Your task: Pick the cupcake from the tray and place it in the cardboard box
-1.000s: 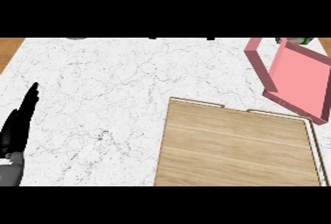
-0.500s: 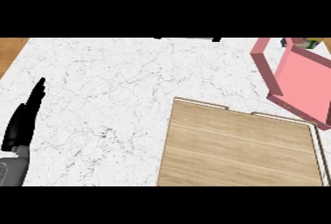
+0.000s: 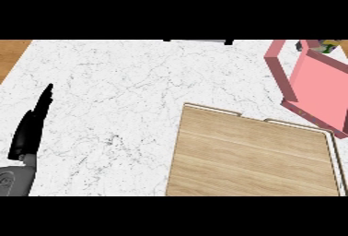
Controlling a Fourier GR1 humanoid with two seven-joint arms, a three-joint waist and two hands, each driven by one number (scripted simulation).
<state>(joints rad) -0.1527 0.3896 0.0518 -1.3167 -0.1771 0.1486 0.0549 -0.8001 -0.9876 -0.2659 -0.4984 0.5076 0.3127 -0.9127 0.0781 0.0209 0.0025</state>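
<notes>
White marble counter (image 3: 122, 92); flat wooden tray (image 3: 252, 161); left robot hand (image 3: 31, 129) straight-fingered, empty.

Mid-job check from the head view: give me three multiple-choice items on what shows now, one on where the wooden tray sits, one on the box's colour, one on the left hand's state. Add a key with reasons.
1. Where does the wooden tray lie in the head view?
A. upper left
B. lower right
C. dead centre, far from every edge

2. What colour is the box at the upper right?
A. pink
B. blue
C. green

3. How is the left hand?
A. curled round a cupcake
B. flat on the tray
C. open, fingers straight, holding nothing

Key:
1 B, the tray fills the lower right and runs to the view's lower edge.
2 A, the box's walls and inner face show pink.
3 C, the hand stands at the left edge over the white marble counter, fingers straight, nothing in it.

The right hand does not show, and no cupcake shows on the tray.
</notes>
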